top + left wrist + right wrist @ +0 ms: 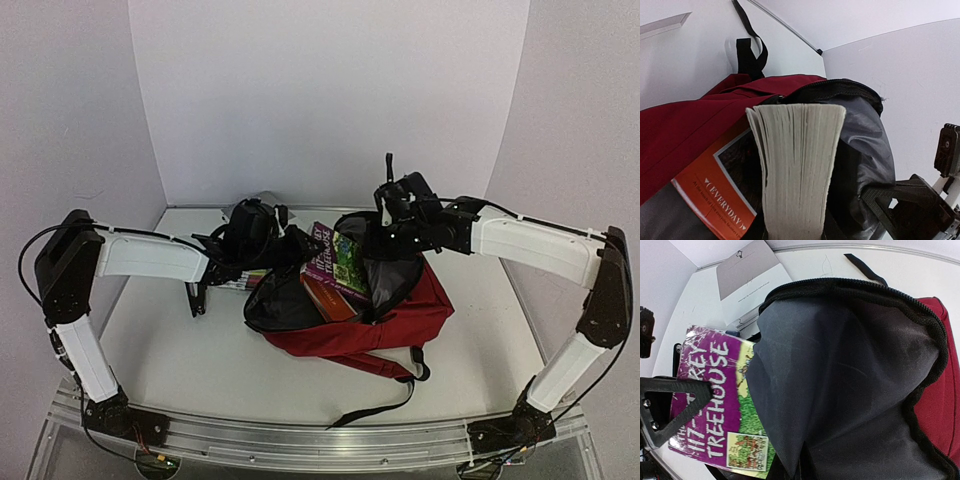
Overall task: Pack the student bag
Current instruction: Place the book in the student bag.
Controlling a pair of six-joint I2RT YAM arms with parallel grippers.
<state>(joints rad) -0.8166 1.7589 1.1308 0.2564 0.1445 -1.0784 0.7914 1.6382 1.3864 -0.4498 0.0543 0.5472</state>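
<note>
White table (170,330): left hand (292,249) clamps purple book (333,262); right hand (378,238) pinches student bag (400,315) rim, holding it agape.

we see soft, even, fairly bright light in all three views, with the white walls (330,90) tinted faintly lilac. shadows are weak and blurred, and lie close under the student bag (400,320) on the table (170,340). the overhead view looks slightly grainy and soft. in the left wrist view the paperback (797,165) shows crisp page edges, paler towards the top. in the right wrist view the grey lining (840,380) carries a dull sheen, the purple book (715,390) has small glints, and straight edges bow near the frame's borders.
</note>
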